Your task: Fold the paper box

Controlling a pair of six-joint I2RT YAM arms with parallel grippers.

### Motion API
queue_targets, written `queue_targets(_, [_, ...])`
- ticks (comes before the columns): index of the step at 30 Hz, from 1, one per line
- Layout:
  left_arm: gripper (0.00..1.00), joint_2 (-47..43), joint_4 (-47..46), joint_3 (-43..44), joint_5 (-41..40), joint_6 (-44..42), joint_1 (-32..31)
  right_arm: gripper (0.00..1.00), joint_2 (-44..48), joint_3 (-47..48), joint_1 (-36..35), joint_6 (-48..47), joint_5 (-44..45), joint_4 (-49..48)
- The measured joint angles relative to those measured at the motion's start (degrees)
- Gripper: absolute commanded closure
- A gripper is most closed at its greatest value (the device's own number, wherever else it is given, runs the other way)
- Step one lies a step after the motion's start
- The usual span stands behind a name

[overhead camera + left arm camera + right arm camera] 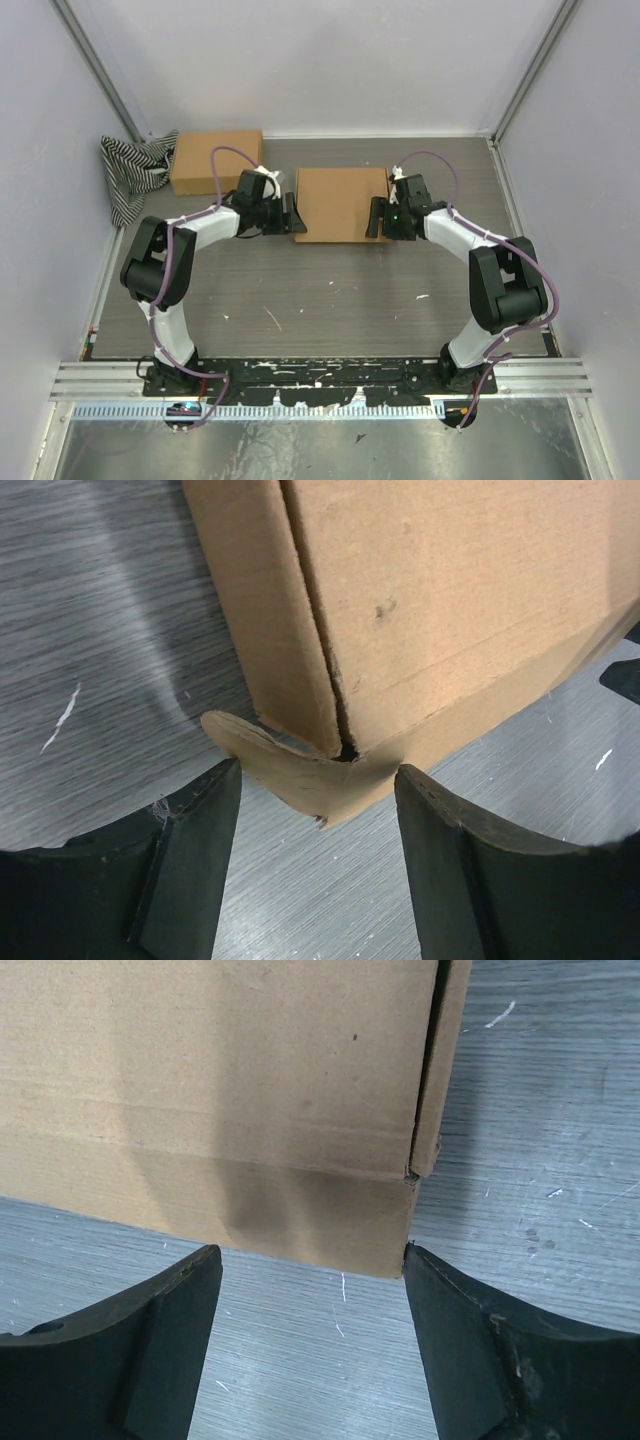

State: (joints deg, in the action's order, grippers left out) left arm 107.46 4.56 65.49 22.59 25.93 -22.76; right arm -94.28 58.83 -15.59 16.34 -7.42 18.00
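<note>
The paper box [340, 203] is brown cardboard and lies closed and flat in the middle of the table. My left gripper [292, 214] stands open at its left side. In the left wrist view a curled tab [310, 775] sticks out from the box corner [450, 600] and hangs between the tips of the open gripper [318, 810], with nothing held. My right gripper [377, 217] stands open at the box's right side. In the right wrist view the box edge [220, 1090] lies just beyond the gripper [312, 1270], and one fingertip [425, 1265] is at the box's corner.
A second cardboard box [216, 161] sits at the back left, next to a striped black-and-white cloth [130, 170]. Walls close in the table at the back and on both sides. The grey tabletop [330, 300] stretches between the box and the arm bases.
</note>
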Motion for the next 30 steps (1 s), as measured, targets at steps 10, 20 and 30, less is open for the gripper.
queue_targets(10, [0.50, 1.16, -1.64, -0.04, 4.92, 1.16, -0.31, 0.23, 0.00, -0.57, 0.94, -0.35, -3.48, -0.63])
queue_targets(20, [0.54, 1.16, 11.02, 5.05, 10.43, 0.48, 0.00, 0.23, 0.17, 1.01, 1.51, 0.11, -3.52, 3.08])
queue_targets(30, [0.56, 1.18, 12.35, 5.03, 20.68, 3.74, 3.23, 0.22, 0.17, 5.75, 2.56, 0.35, -5.18, 9.27])
